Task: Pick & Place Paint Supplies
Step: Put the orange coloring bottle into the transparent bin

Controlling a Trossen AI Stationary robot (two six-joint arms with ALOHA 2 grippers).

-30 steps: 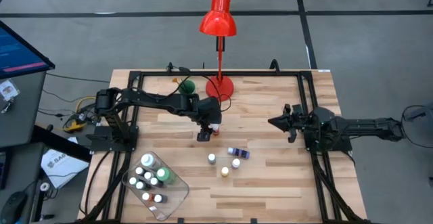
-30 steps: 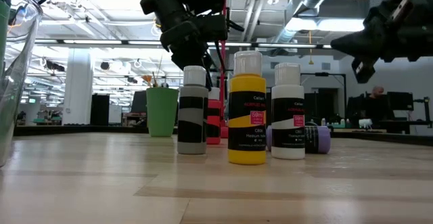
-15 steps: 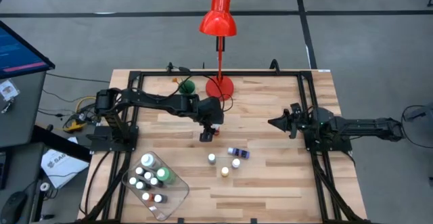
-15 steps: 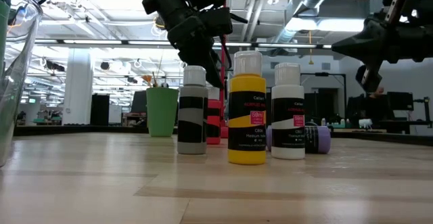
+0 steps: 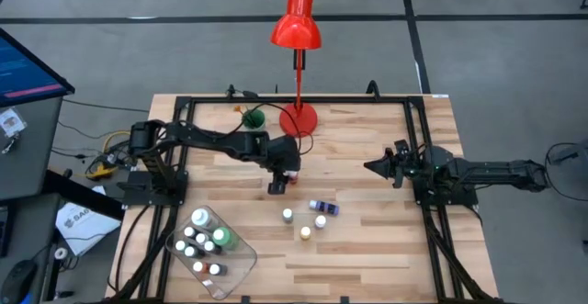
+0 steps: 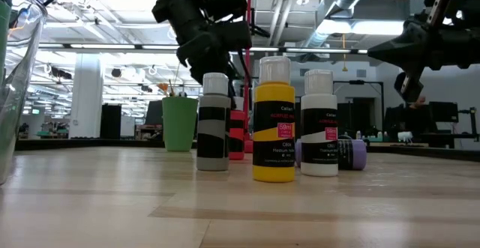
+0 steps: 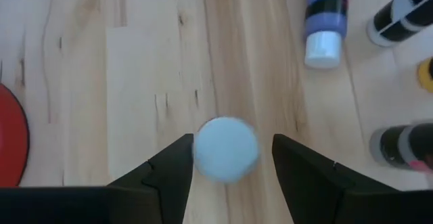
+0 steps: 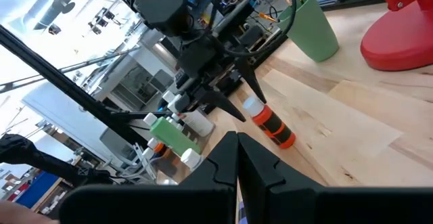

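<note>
Since the earlier frames the left gripper (image 5: 277, 186) shifts slightly, back toward nine o'clock, and sits lower over the red-orange bottle (image 5: 291, 174), just off the red lamp base (image 5: 298, 118) at about six o'clock; the right gripper (image 5: 381, 167) shifts slightly and now hangs idle at three o'clock, fingers pressed together on nothing. Left wrist view: fingers (image 7: 172, 168) spread either side of the bottle's white cap (image 7: 225, 149), a thin gap on each side, no contact visible yet. Bottle stands upright, seen from the right wrist view as red-orange with black bands (image 8: 269, 124). Four more loose bottles sit near table centre, toward five o'clock of the left gripper: a purple one lying down (image 5: 324, 208), a grey-black one (image 5: 288, 215), a white one (image 5: 321, 221), a yellow one (image 5: 306, 233). Clear tray (image 5: 241, 269) at seven o'clock already holds a batch. Handling judgement: small rigid plastic, probably light, smooth label likely slick, tall and narrow so easy to topple with an off-centre nudge. Best hold looks like the cap or the shoulder just under it, jaws centred, closing evenly.
</note>
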